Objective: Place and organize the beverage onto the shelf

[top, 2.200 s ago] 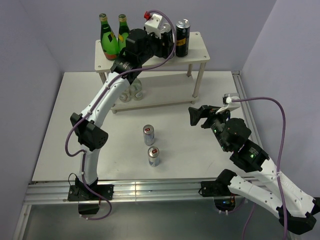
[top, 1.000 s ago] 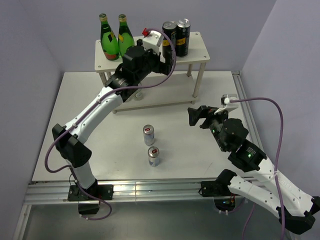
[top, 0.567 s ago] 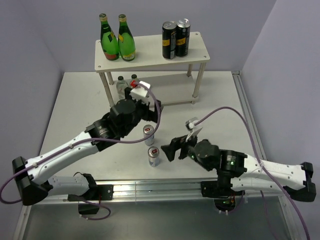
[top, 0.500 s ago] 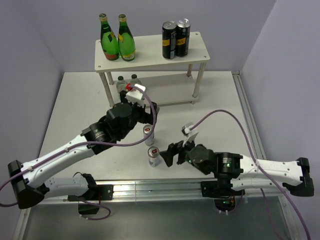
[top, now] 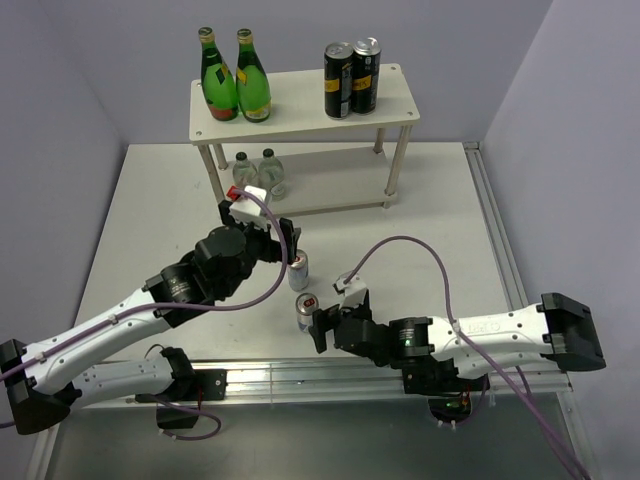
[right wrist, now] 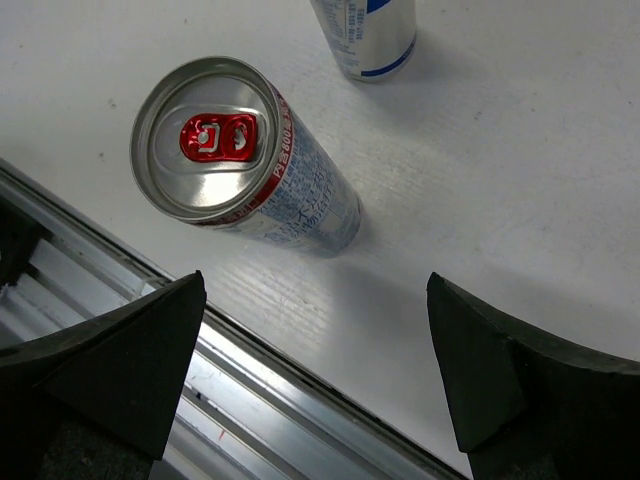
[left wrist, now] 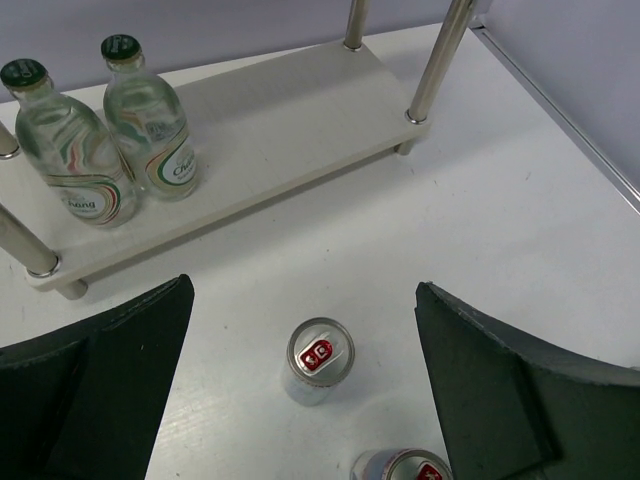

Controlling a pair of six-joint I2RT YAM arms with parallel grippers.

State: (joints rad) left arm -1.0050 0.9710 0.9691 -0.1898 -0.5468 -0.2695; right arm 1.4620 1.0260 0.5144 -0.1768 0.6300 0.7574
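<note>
On the table stand two slim silver cans, the far one (top: 298, 270) and the near one (top: 306, 312). My left gripper (top: 284, 243) hovers open above the far can (left wrist: 320, 358), which shows between its fingers (left wrist: 120, 370). My right gripper (top: 318, 330) is open just right of the near can (right wrist: 240, 160), at the table's front edge; nothing lies between its fingers (right wrist: 130, 360). On the cream-white shelf (top: 300, 108), two black cans (top: 338, 67) (top: 365, 75) stand on the top board. Two clear green-capped bottles (left wrist: 75, 175) (left wrist: 155, 135) stand on the lower board (left wrist: 280, 130).
Two tall green glass bottles (top: 217, 80) (top: 250, 80) occupy the left end of the shelf's top board. A metal rail (right wrist: 250, 400) runs along the table's near edge, close under the right gripper. Purple cables trail from both wrists.
The left arm left the second black can on the top board and swung down over the far silver can. The right arm swept left and low to the near can.
</note>
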